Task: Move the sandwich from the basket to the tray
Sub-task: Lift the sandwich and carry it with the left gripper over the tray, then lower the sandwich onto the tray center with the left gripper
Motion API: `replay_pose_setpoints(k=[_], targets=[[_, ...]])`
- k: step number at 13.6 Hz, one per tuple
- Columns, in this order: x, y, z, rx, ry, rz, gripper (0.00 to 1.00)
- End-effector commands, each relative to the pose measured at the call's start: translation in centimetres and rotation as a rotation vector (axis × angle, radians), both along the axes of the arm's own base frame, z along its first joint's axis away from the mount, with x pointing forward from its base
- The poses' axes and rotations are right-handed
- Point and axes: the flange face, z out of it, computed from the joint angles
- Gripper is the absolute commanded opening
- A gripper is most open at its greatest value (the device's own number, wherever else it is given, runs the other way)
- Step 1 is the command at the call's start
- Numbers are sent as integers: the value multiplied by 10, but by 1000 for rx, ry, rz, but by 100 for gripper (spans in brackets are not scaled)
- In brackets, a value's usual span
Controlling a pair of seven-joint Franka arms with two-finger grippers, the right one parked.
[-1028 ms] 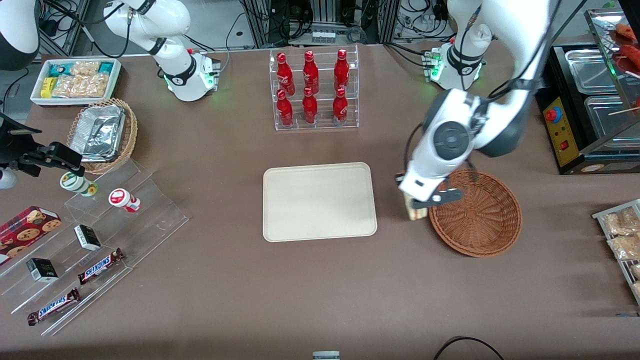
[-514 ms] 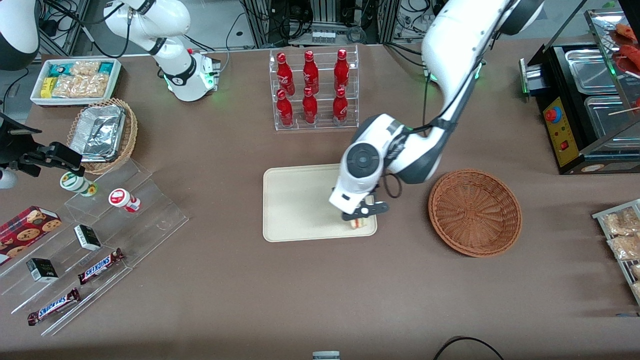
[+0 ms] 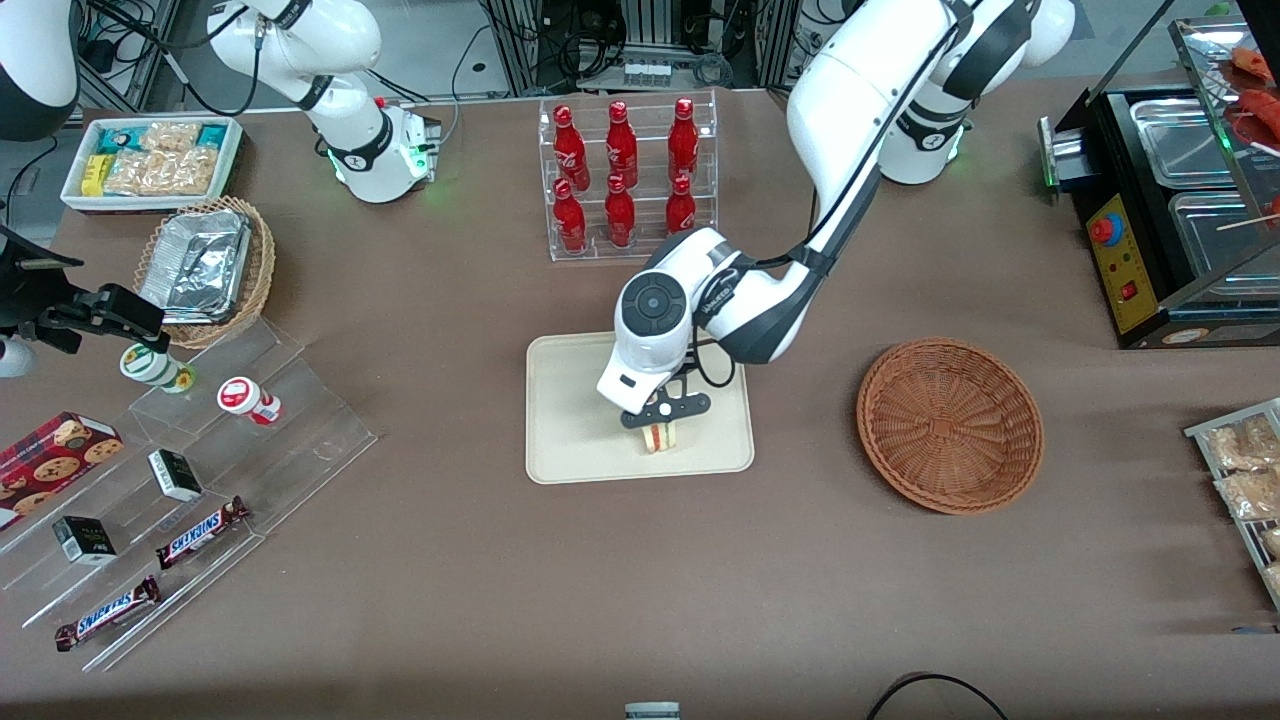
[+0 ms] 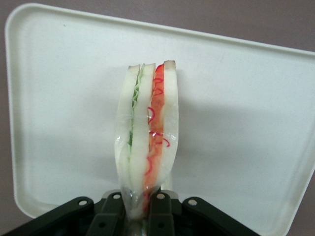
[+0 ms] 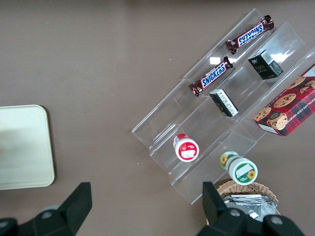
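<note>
My left gripper [image 3: 662, 424] is over the cream-beige tray [image 3: 570, 440], above the part of it nearer the front camera, and is shut on the sandwich [image 3: 659, 437]. In the left wrist view the sandwich [image 4: 147, 132] hangs between the black fingers [image 4: 160, 211], wrapped in clear film, with green and red filling between pale bread, and the tray [image 4: 246, 123] lies beneath it. I cannot tell if the sandwich touches the tray. The reddish-brown wicker basket [image 3: 950, 425] lies empty beside the tray, toward the working arm's end of the table.
A clear rack of red bottles [image 3: 625, 180] stands farther from the front camera than the tray. A tan basket with foil containers [image 3: 205, 265], a white bin of snacks [image 3: 150, 160] and clear steps with candy bars [image 3: 200, 500] lie toward the parked arm's end. A black warmer [image 3: 1170, 210] stands past the basket.
My gripper has carried the sandwich from beside the basket's rim across to the tray, then further in over the tray. The basket is left empty.
</note>
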Motion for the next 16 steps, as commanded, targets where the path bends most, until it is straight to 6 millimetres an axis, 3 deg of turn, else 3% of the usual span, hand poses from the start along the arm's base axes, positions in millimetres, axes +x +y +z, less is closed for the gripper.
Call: replay_pose_setpoints(k=[1, 5, 6, 7, 8, 10, 11, 13, 16], targets=[[3, -9, -8, 9, -39, 13, 0], [-4, -14, -22, 40, -43, 51, 0], [-3, -13, -24, 41, -40, 53, 9], [-3, -13, -25, 41, -39, 53, 69], [-3, -14, -24, 37, -43, 51, 100], [-1, -14, -11, 27, -53, 52, 100], [6, -13, 17, 8, -64, 58, 100], [16, -1, 53, 26, -43, 70, 100], [15, 8, 104, 46, -42, 61, 100]])
